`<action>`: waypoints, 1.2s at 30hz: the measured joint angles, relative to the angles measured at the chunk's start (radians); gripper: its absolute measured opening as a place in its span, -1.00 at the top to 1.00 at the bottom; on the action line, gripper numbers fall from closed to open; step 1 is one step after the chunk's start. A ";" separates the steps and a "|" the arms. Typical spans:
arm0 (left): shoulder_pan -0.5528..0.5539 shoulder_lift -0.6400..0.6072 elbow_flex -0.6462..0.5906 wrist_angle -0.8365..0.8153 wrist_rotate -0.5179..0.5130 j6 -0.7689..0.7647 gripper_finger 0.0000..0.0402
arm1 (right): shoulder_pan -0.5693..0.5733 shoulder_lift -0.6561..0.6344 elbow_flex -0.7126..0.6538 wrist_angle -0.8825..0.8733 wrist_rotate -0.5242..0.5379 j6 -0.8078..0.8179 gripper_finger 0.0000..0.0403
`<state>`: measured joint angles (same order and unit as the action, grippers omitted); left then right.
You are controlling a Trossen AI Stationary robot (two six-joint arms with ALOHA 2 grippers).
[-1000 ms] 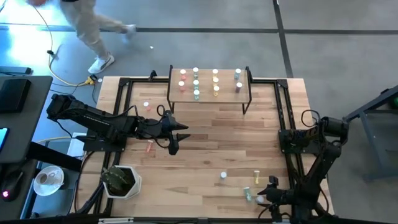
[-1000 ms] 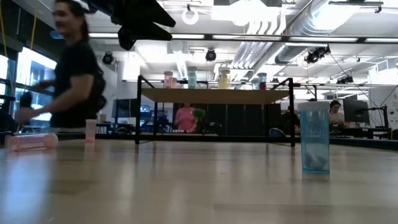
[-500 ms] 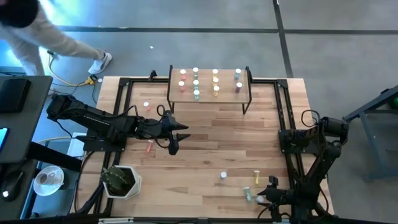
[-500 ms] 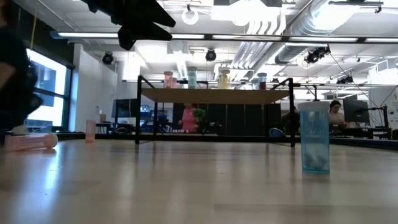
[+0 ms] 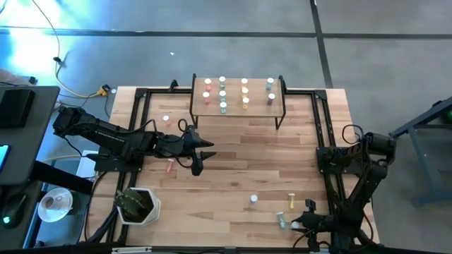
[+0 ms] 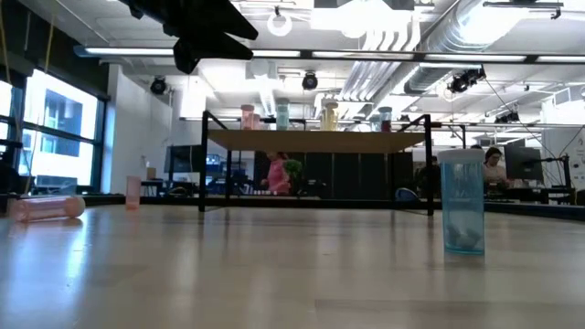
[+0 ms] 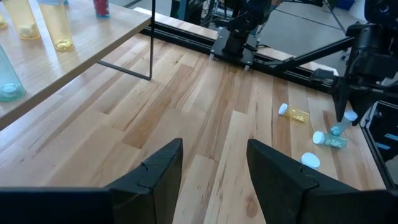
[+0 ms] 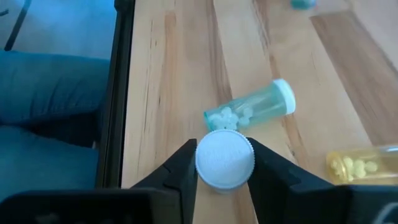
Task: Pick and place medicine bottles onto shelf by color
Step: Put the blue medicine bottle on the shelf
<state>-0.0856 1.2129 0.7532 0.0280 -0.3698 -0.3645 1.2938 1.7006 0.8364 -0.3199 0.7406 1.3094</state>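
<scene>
Right gripper [image 8: 224, 165] at near worktop [image 5: 233, 155] edge, pinching upright white-capped bottle [image 8: 224, 158] between fingers; green bottle [image 8: 252, 109] lying just beyond. Left gripper [image 7: 214, 165] spread, empty, above mid-worktop, pink bottle [image 5: 169, 167] nearby.

A grey floor [image 5: 212, 49] is seen around the table, crossed by dark seam lines. A yellow cable [image 5: 67, 74] is laid on it at the upper left, where bright light is reflected. In the low view, the ceiling [image 6: 384, 37] is open, with white ducts [image 6: 475, 23] and pipes, and long lamps [image 6: 228, 52] are hung below it. A large window [image 6: 55, 137] is seen on the left wall. Far behind, desks with monitors [image 6: 526, 164] are placed, and a person in pink [image 6: 277, 174] is seen there.
</scene>
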 joint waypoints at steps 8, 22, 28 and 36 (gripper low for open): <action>0.000 0.000 0.000 0.000 0.000 0.000 0.15 | 0.000 -0.069 0.000 -0.014 0.180 -0.012 0.47; 0.000 0.000 0.000 0.000 0.000 0.133 0.15 | -0.165 -0.367 0.000 -0.095 0.491 -0.325 0.47; 0.000 0.000 0.000 0.000 -0.012 0.218 0.15 | -0.322 -0.554 0.000 -0.098 0.536 -0.530 0.47; 0.000 0.000 0.000 0.029 -0.027 0.446 0.15 | -0.598 -0.823 0.000 -0.096 0.539 -0.826 0.46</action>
<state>-0.0856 1.2129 0.7532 0.0567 -0.3964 0.0812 0.6959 0.8777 0.8364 -0.4162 1.2793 0.4831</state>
